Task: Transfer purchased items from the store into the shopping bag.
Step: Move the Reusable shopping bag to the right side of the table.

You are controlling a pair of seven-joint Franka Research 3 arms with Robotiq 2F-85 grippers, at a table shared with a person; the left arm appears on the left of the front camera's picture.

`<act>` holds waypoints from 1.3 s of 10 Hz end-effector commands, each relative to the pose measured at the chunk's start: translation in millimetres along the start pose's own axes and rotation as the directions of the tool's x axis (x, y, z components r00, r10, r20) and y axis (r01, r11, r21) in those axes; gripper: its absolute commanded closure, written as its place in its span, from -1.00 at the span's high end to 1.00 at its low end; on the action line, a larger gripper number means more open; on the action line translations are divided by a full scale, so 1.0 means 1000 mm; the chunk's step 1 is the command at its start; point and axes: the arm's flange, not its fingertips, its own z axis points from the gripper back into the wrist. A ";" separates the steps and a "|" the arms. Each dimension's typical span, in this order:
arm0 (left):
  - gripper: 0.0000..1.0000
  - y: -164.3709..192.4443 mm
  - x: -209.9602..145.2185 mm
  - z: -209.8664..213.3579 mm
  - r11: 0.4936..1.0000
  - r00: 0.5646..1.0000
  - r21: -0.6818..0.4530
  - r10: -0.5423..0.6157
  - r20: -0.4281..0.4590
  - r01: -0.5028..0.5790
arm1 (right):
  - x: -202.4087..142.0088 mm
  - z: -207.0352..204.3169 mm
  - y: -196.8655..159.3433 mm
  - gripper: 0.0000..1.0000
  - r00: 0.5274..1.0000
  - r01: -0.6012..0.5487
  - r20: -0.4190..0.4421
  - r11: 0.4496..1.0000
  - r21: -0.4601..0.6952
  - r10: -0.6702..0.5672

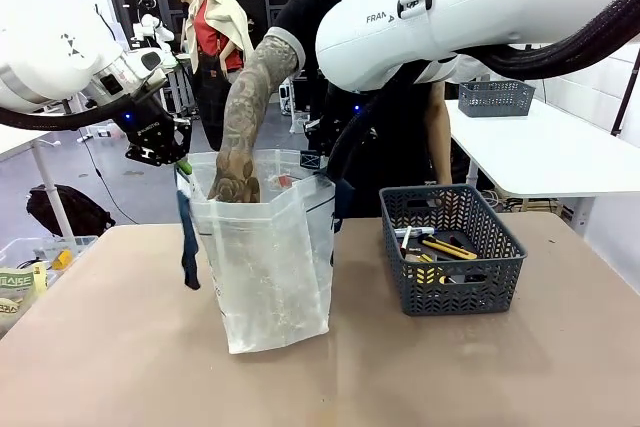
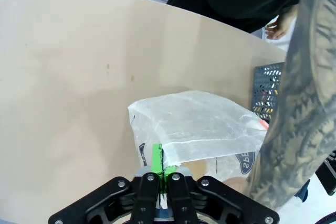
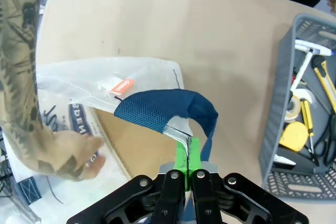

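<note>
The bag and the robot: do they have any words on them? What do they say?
"FRAN": on the white right arm; the rest of the word can't be made out.
"SPE": on the oval logo on the bag; the rest is hidden behind the person's arm.
Orange tag on the bag: white word, too small to read.
Package at the far left: letters too blurred to read.

Left gripper point(image 1: 172, 159) mid-left, angled down, fingers pinched together. Right gripper point(image 3: 187, 153) clamped tight too, its arm crossing upper right. Person's hand point(image 1: 235, 183) reaches down at centre, forearm tattooed.
</note>
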 end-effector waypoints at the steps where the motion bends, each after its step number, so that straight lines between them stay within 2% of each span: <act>1: -1.00 0.002 -0.001 0.003 1.000 1.000 0.000 0.017 0.005 -0.017 | 0.000 0.002 -0.003 -1.00 1.000 0.011 -0.003 1.000 0.005 -0.011; 13: -1.00 0.002 -0.001 0.003 1.000 1.000 0.000 0.017 0.005 -0.017 | 0.000 0.002 -0.003 -1.00 1.000 0.011 -0.003 1.000 0.005 -0.011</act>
